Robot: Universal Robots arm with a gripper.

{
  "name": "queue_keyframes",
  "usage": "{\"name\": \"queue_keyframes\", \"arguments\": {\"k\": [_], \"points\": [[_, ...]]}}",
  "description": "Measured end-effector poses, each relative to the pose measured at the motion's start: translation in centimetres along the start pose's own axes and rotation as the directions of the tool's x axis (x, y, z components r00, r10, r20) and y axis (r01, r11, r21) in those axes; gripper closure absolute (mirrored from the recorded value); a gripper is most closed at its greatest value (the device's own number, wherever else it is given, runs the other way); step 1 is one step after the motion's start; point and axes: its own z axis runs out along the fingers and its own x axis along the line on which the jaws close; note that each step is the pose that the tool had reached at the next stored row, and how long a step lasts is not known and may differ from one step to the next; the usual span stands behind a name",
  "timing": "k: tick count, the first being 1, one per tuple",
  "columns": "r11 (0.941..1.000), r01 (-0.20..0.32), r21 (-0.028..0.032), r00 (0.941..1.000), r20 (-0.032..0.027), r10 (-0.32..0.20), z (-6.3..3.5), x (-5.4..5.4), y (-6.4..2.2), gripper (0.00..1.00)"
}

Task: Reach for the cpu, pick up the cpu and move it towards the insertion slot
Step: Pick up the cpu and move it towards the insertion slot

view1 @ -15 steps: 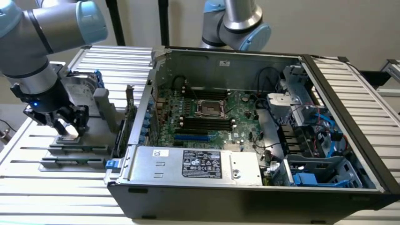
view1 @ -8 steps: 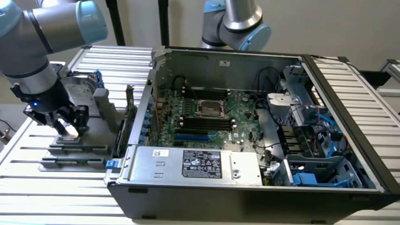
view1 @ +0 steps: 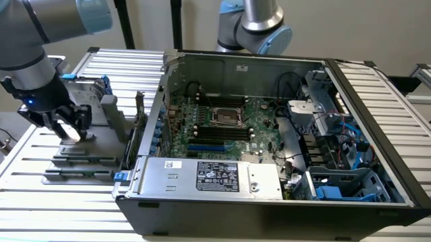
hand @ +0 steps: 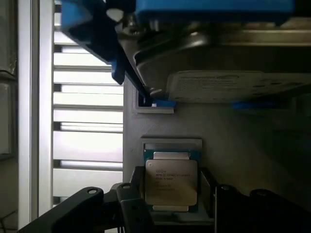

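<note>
The cpu [hand: 171, 182], a small flat square chip with a silver-grey top, is held just above its recess in the grey holder plate [hand: 233, 141]. My gripper [hand: 172, 196] is down over it, a dark finger pressed close against each side edge, shut on the chip. In the exterior view the gripper [view1: 70, 128] sits low over the grey holder [view1: 101, 131] at that view's left, outside the computer case. The insertion slot [view1: 225, 117], a square socket with a shiny metal frame, lies on the green board inside the open case, well away toward that view's right.
An upright silver hard drive in a blue frame [view1: 88, 93] stands just behind the gripper. The case's left wall [view1: 145, 126] rises between the holder and the board. Black memory slots [view1: 222, 133] flank the socket. A second robot arm [view1: 259, 25] stands behind the case.
</note>
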Motion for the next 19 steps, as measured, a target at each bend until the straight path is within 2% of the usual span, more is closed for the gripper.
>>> {"name": "queue_keyframes", "arguments": {"k": [13,16,19], "points": [[1.0,0.0,-0.0001,1.0,0.0001,0.0,-5.89,0.0,0.09,0.45],[1.0,0.0,0.0,1.0,0.0,0.0,-7.27,-0.3,0.12,0.45],[1.0,0.0,-0.0002,1.0,0.0002,0.0,-8.64,-1.1,0.13,0.45]]}}
